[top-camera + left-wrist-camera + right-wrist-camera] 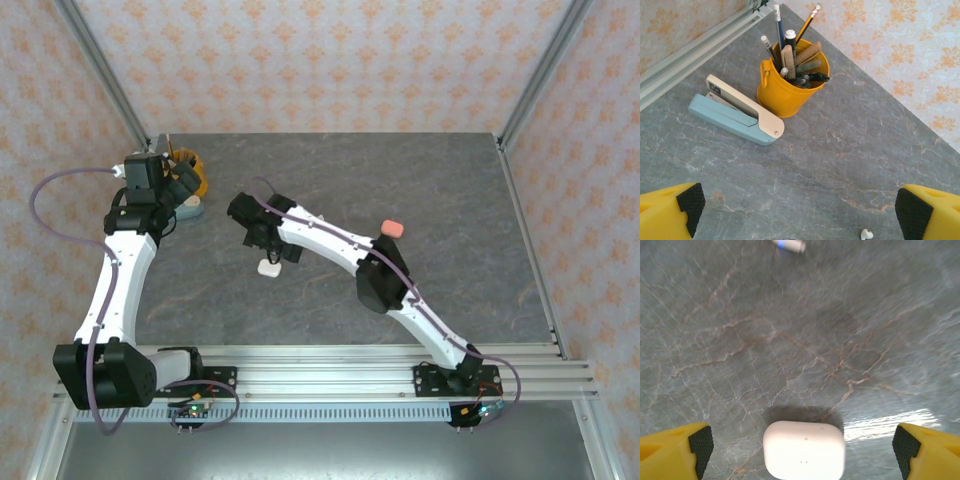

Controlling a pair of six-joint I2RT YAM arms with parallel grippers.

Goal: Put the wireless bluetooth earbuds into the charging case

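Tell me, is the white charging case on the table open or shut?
Shut: the white case lies flat as one smooth rounded pebble, with no raised lid and no earbud wells showing.

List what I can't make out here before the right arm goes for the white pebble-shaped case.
Small white plastic earbud: left wrist view, cut by the bottom edge, only part shows.
White pebble-shaped plastic case: right wrist view, near end cut by the bottom edge.
White-and-blue object: right wrist view, blurred and cropped at the top edge, unidentifiable.
Salmon pebble-shaped case: top view, too small to tell open or shut.
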